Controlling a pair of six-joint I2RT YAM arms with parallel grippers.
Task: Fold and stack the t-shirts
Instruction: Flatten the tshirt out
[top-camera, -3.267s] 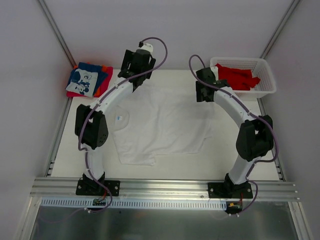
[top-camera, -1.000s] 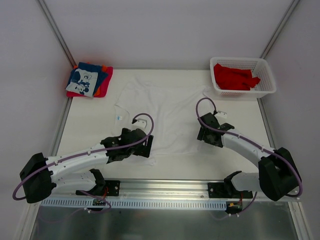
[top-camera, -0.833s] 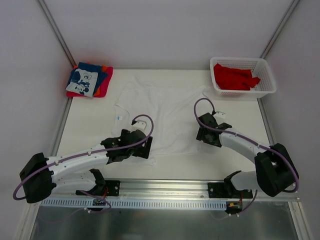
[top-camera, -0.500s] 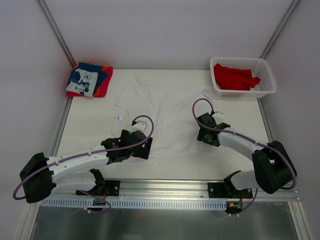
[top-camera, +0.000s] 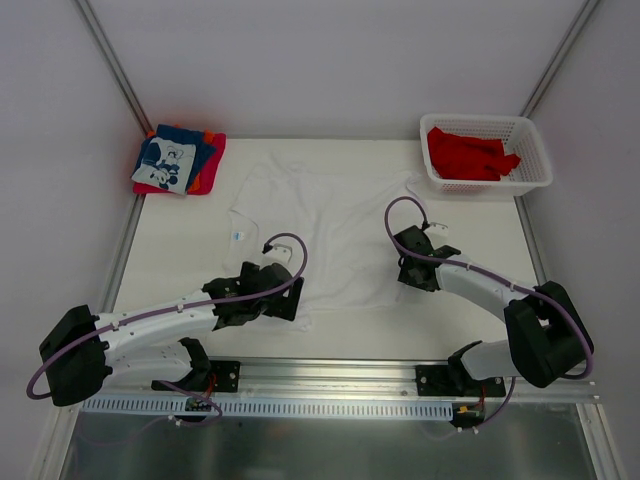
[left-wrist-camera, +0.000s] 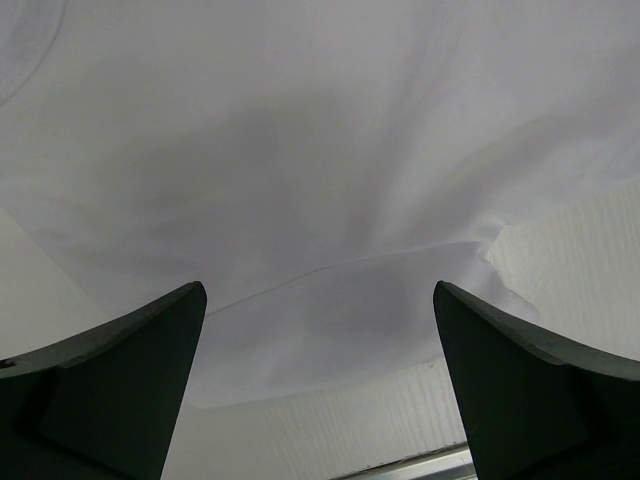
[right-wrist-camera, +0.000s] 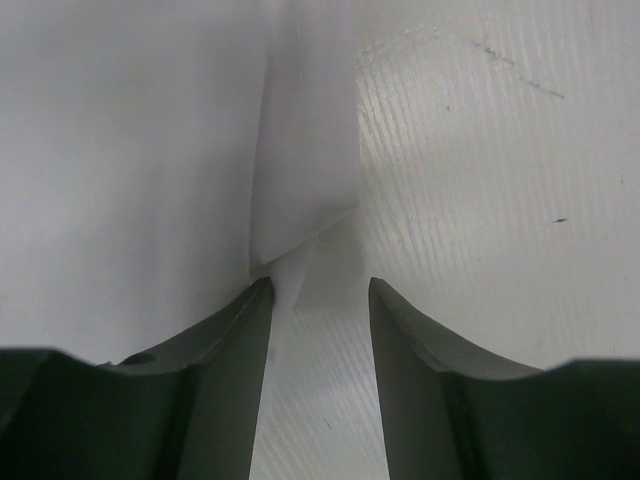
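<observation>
White tabletop (top-camera: 175, 270) between pale walls carries the plain white t-shirt (top-camera: 330, 215), which is spread flat. Its near side edge lies under both grippers and its body stretches away beyond them.

The right gripper (right-wrist-camera: 318, 290) has its jaws about half apart, straddling the hem's small folded corner. Cloth touches one finger but is not yet pinched. The left gripper (left-wrist-camera: 318, 300) stands wide and empty over the near sleeve. Whether it touches the fabric I cannot tell.

The shirt looks thin, light and limp, so it will likely sag and crease once lifted. The near sleeve and near hem corner seem the best hold, with both layers caught low against the table.

Far beyond the left gripper and to its left sits the stack of folded shirts (top-camera: 178, 160). Far beyond the right gripper and to its right, the white lattice basket (top-camera: 490, 188) holds red t-shirts (top-camera: 468, 152).
</observation>
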